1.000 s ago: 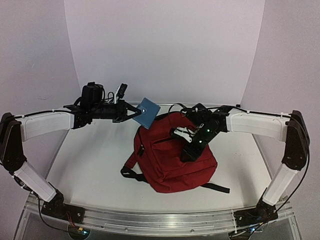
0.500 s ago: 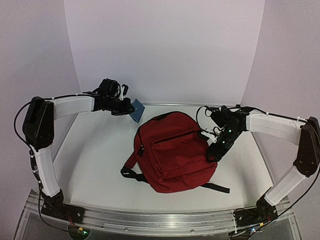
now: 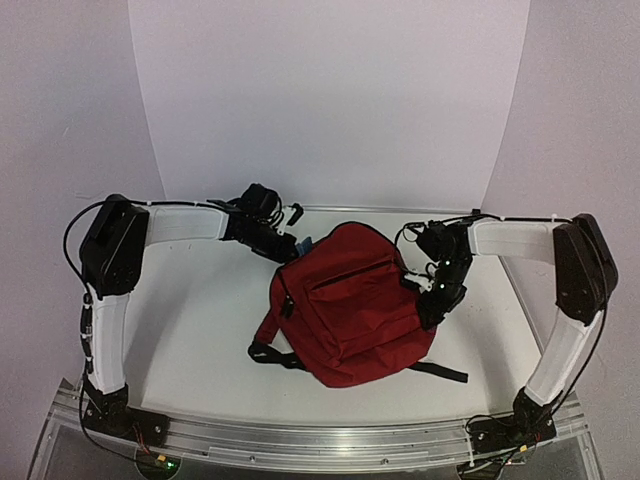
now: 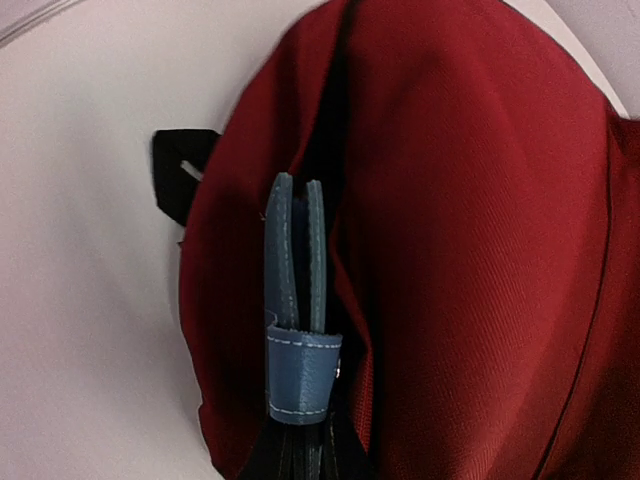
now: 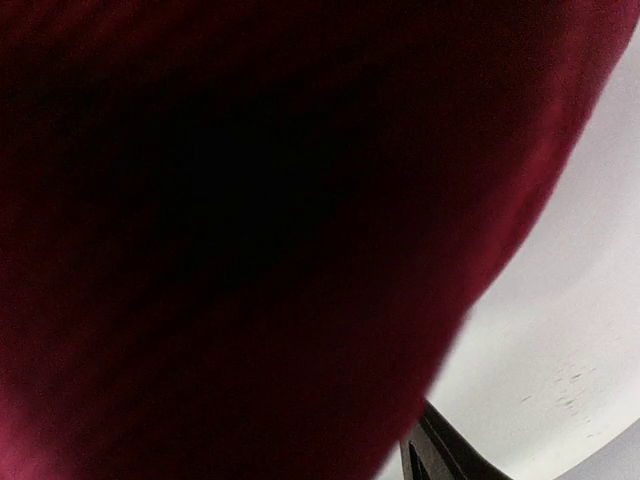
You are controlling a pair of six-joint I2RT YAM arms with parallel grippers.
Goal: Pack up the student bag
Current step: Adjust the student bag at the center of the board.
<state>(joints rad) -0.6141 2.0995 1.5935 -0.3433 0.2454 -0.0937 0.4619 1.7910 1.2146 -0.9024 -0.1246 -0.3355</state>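
**While L gripper [image 3: 285,244] clamps a flat blue stitched case [image 4: 296,300] at the mouth of the large dark red soft fabric backpack [image 3: 345,320], R gripper [image 3: 432,303] leans on its side**

As the top cam shows it, the backpack lies front-up near the centre of the white table [image 3: 190,310], w/ black straps [image 3: 270,353] trailing out at its near edge. L gripper sits at the bag's far-left top edge. L wrist cam has the case edge-on, snap strap wrapped round it, far end poking into the dark gap of the open main compartment, red fabric on both sides. R gripper is against the bag's right side, tips lost vs. the fabric. R wrist cam is nearly all blurred red cloth plus a strip of table, so can't tell if R fingers are wide or closed.
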